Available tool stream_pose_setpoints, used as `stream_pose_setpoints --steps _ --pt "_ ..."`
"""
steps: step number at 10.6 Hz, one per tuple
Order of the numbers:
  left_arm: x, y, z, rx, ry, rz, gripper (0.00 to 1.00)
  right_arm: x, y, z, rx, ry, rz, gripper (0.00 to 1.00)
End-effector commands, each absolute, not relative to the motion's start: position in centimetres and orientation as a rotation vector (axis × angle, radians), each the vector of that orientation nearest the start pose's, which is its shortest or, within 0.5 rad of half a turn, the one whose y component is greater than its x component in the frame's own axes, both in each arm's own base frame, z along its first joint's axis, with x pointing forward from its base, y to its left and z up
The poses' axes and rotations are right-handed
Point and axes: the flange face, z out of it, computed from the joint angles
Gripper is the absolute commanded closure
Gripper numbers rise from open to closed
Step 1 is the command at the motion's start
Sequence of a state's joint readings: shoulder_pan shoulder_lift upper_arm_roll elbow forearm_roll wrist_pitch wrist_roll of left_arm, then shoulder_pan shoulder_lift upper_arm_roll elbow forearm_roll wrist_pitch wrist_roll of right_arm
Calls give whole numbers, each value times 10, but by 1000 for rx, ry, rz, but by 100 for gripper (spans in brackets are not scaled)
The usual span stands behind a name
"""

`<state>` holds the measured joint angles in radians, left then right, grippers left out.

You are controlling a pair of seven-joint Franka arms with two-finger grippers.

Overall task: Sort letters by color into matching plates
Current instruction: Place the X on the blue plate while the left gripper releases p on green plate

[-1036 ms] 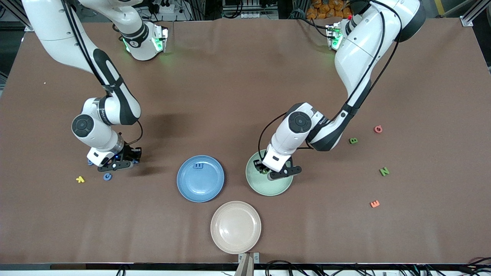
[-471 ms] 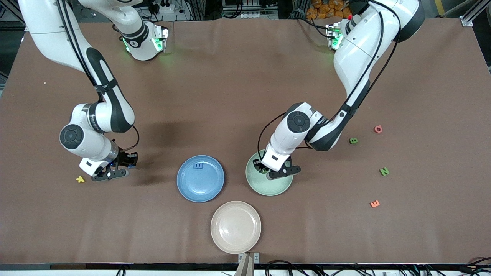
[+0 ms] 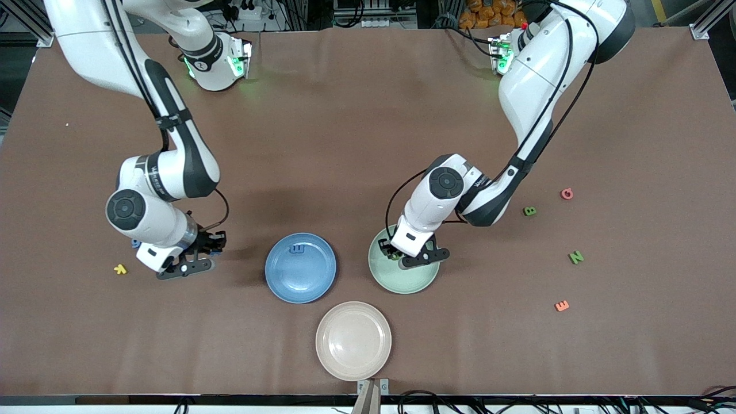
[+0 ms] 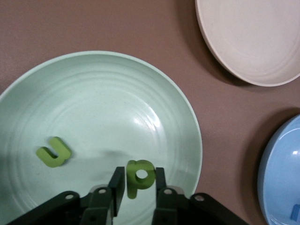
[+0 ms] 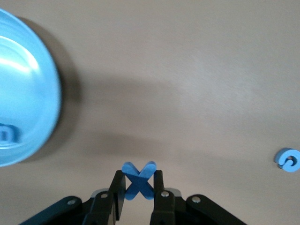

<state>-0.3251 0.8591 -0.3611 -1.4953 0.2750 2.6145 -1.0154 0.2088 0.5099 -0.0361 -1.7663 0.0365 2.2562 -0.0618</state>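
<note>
Two arms reach down from their bases toward the plates. The right arm bends at the elbow and drops its wrist toward its own end of the table, so that the right gripper [image 3: 202, 259] hangs over bare cloth beside the blue plate [image 3: 301, 268]. Its fingers [image 5: 117, 190] pinch a blue X [image 5: 138, 180], held upright between the pads. The left arm folds in a tight crook and its left gripper [image 3: 397, 253] hangs low over the green plate [image 3: 402, 282], fingers [image 4: 117, 185] set on either side of a green P [image 4: 139, 176]; whether they press it or have just let go I cannot tell. A green U [image 4: 54, 152] lies flat in that plate beside the P.

Half a second ago the right gripper was nearer the yellow letter [image 3: 119, 268]; since then it has swung toward the blue plate, carrying the X. A second ago it was low among the blue letters. The left arm has barely shifted over the green plate.

One blue letter [image 3: 298, 249] lies in the blue plate. Another blue letter [image 5: 288, 159], a curled one, lies on the cloth, and a third [image 3: 135, 243] peeks out by the right wrist. Green B [image 3: 529, 211] and green N [image 3: 576, 257] lie on the cloth toward the left arm's end, well apart from the green plate. The beige plate [image 3: 353, 340] sits nearest the camera.
</note>
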Motion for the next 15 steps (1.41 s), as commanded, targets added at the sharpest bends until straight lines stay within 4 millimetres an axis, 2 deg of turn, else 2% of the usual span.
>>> stream_pose_setpoints --steps 1,2,3,5,7,9,10,11,12,13,15 --pt "603 -432 209 -3381 -441 -298 0 668 172 298 -3112 -298 -28 73" --pt "599 -436 204 -3380 -424 -289 0 669 195 300 -3101 -302 -47 73" --pt "605 -428 204 -3363 -414 -314 0 668 217 298 -3093 -303 -54 73" --pt "616 -417 223 -3357 -357 -368 0 667 257 290 -3086 -303 -71 73" --pt "629 -386 224 -3305 -291 -318 0 659 281 271 -3094 -291 -45 73" --pt "649 -339 234 -3246 -194 -249 0 653 293 261 -3097 -307 -35 69" --pt "650 -325 233 -3214 -143 -190 0 651 298 261 -3099 -288 -34 65" --pt "654 -306 236 -3190 -95 -155 0 652 305 262 -3099 -269 -45 55" --pt "658 -283 240 -3171 -55 -123 0 654 308 262 -3096 -268 -61 22" --pt "647 -270 241 -3157 -29 -83 0 656 310 263 -3083 -263 -102 0" --pt "629 -243 250 -3144 -10 -62 0 665 294 265 -3083 -356 -136 0"
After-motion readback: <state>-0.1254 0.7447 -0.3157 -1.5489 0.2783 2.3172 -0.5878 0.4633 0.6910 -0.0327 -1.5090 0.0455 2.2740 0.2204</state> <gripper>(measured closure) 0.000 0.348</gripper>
